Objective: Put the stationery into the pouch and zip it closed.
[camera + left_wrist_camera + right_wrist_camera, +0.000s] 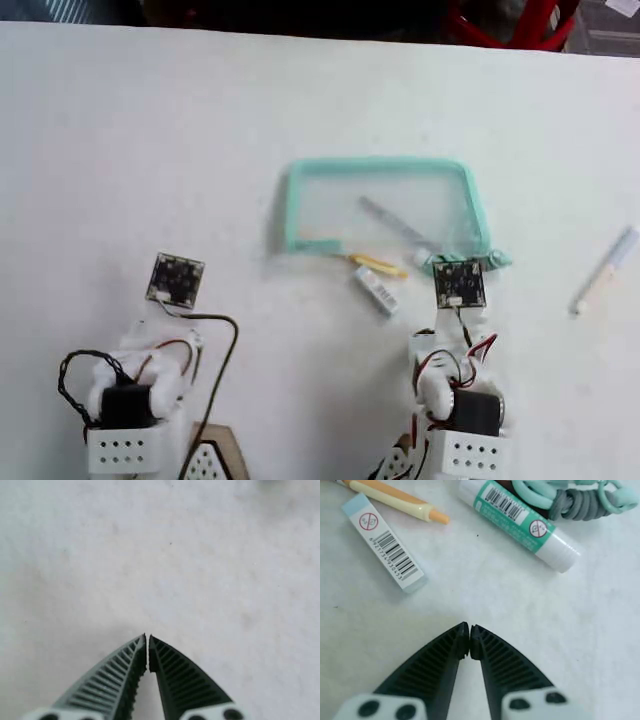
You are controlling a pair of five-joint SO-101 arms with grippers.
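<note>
The mint mesh pouch [383,166] lies flat at mid-table, with what may be a grey ruler [397,223] inside, though the high view is too soft to be sure. Along its near edge lie 3 items: a yellow pen [395,499], a barcoded eraser [384,548] and a green-labelled glue stick [520,522]. The right gripper [469,628] hangs over the table [120,150] near them, jaws together on nothing. The left gripper [147,639] sits well apart from them, jaws also together. 1 pale pen [605,270] lies off to the right.

High view downward over whole table [100,120]; wrist views close, downward; eraser [376,290] shared with right.
</note>
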